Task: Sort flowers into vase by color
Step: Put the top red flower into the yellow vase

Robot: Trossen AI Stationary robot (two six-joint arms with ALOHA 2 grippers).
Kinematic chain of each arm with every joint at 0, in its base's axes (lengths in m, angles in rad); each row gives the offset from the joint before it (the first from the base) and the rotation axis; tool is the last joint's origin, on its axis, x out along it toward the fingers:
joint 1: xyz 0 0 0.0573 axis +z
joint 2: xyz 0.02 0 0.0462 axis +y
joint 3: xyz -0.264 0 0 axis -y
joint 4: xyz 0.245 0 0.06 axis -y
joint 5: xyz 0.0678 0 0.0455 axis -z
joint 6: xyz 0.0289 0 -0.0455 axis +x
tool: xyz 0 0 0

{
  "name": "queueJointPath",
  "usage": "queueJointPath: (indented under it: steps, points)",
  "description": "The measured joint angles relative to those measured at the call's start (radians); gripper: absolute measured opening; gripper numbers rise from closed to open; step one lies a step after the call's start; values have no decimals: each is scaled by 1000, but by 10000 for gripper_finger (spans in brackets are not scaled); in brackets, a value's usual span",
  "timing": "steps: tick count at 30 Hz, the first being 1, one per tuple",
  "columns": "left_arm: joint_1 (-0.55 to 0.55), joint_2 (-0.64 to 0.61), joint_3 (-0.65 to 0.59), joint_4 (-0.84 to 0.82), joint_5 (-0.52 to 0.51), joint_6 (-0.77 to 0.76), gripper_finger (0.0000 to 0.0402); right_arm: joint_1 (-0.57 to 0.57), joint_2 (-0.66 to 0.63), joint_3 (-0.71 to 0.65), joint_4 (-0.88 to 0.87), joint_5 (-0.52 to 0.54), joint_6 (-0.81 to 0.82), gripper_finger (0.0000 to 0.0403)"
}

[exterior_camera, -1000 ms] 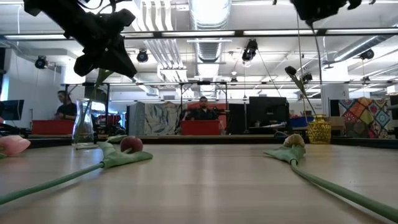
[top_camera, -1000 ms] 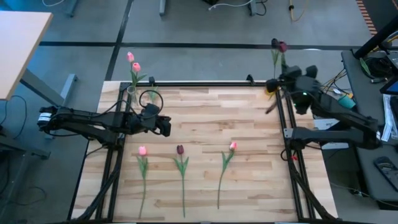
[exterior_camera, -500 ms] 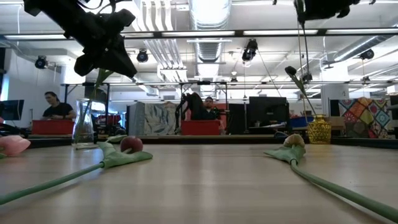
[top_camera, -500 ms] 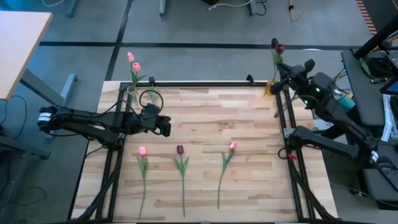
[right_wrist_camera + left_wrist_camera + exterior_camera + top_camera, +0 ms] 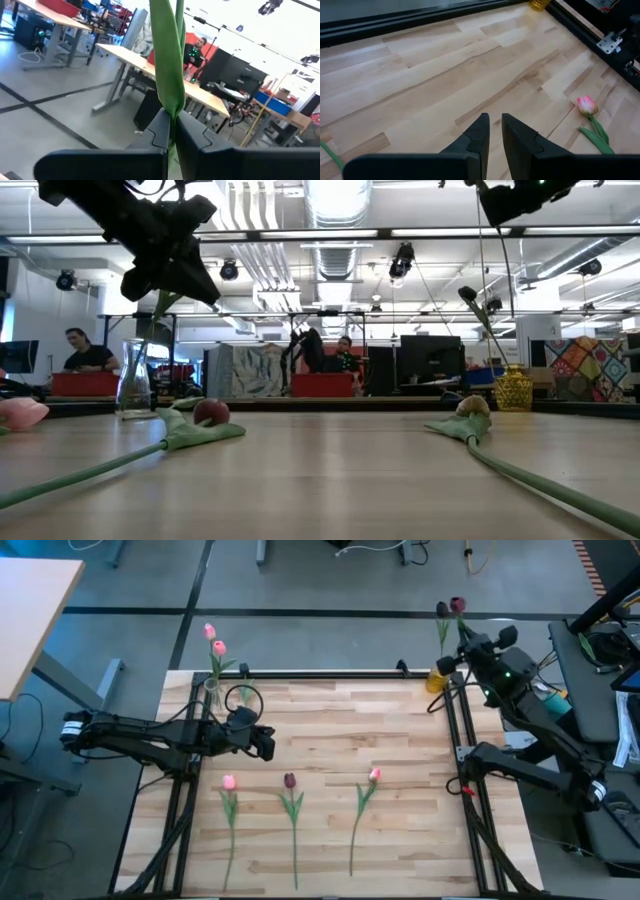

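Observation:
My right gripper (image 5: pixel 466 644) is beyond the table's far right corner, shut on a maroon tulip whose head (image 5: pixel 458 605) shows past the far edge. Beside it, another maroon tulip (image 5: pixel 442 610) stands in a yellow vase (image 5: pixel 436 681). Two pink tulips (image 5: pixel 214 640) stand in a clear vase (image 5: pixel 212 690) at the far left corner. A pink tulip (image 5: pixel 229 782), a maroon one (image 5: pixel 289 780) and another pink one (image 5: pixel 374 775) lie flat on the table. My left gripper (image 5: pixel 268 744) hovers left of centre with a narrow gap between its fingers and nothing in it (image 5: pixel 495 132). My right gripper pinches the maroon tulip's green stem and leaf (image 5: pixel 172 111) between its two fingers. The long leaf (image 5: pixel 167 55) rises past the fingertips. The tulip is lifted clear of the table.
Black frame rails (image 5: pixel 455 730) run along the table's left, right and far sides. The near half of the wooden top (image 5: pixel 400 840) holds only the three lying tulips. People sit at desks in the room beyond (image 5: pixel 345 355).
My right gripper has swung with the maroon tulip from over the table's far right corner toward the far edge, turning its wrist. The tulip's lower stem, which reached over the table's right rail before, has come away from it. The left arm kept still.

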State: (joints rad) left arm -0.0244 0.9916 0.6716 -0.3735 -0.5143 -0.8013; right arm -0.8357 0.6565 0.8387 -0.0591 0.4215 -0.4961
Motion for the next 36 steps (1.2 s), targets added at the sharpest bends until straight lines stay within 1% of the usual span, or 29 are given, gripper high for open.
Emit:
queueJointPath:
  steps: [5, 7, 8, 9, 12, 17, 19, 22, 25, 27, 29, 34, 36]
  points:
    - [0, 0, 0, 0, 0, 1, 35, 19, 57, 0, 5, -15, 14, 9]
    - [0, 0, 0, 0, 0, 7, 35, 40, 81, 0, 19, 17, 9, 9]
    - [0, 0, 0, 0, 0, 8, 35, 49, 94, 2, 14, 4, 9, 9]
    - [0, 0, 0, 0, -1, 8, 35, 58, 109, 6, 7, -37, 21, 9]
    - [0, 0, 0, 0, -1, 20, 35, 62, 164, 36, -9, -104, 50, 9]
    - [0, 0, 0, 0, -1, 31, 35, 61, 311, 109, -117, -293, 93, 9]
    - [0, 0, 0, -1, -1, 31, 35, 62, 372, 161, -181, -331, 84, 9]
    - [0, 0, 0, -1, -1, 31, 35, 60, 465, 252, -342, -330, 36, 9]
    - [0, 0, 0, -1, -1, 40, 35, 58, 552, 326, -449, -270, -55, 9]
    - [0, 0, 0, -1, -1, 50, 35, 58, 590, 359, -437, -216, -131, 9]
    - [0, 0, 0, -1, -2, 59, 35, 45, 615, 378, -388, -192, -191, 9]
    - [0, 0, 0, -10, -3, 60, 35, -25, 640, 376, -255, -191, -294, 9]
    - [0, 0, 0, -11, -4, 61, 35, -62, 644, 374, -230, -212, -314, 9]
